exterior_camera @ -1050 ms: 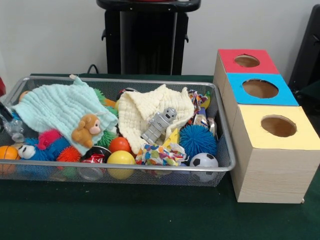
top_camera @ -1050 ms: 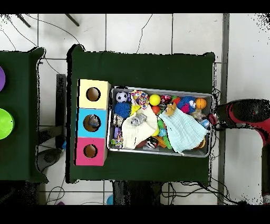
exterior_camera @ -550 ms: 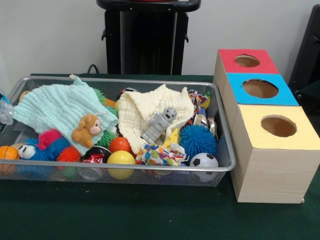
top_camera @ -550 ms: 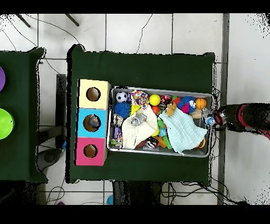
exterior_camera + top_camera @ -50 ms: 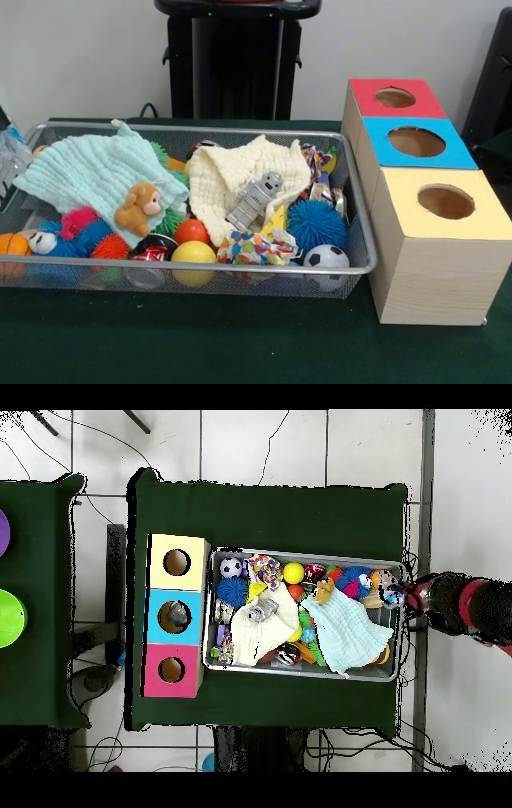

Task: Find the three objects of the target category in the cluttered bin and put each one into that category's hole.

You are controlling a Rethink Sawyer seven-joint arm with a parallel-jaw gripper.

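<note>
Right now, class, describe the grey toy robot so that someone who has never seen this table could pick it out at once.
Start at the wire mesh bin beside the three wooden boxes. Near its middle lies a cream knitted cloth, and the grey toy robot lies tilted on that cloth's front edge, just behind the colourful spotted packet. It is the only grey, blocky, jointed figure among soft, round, bright toys.

My work table (image 5: 200, 352) carries a dark green cloth; behind it stands a plain white wall (image 5: 80, 56); the floor (image 5: 260, 444) is pale tile crossed by loose cables (image 5: 270, 446); a second green table (image 5: 40, 604) sits alongside.
</note>
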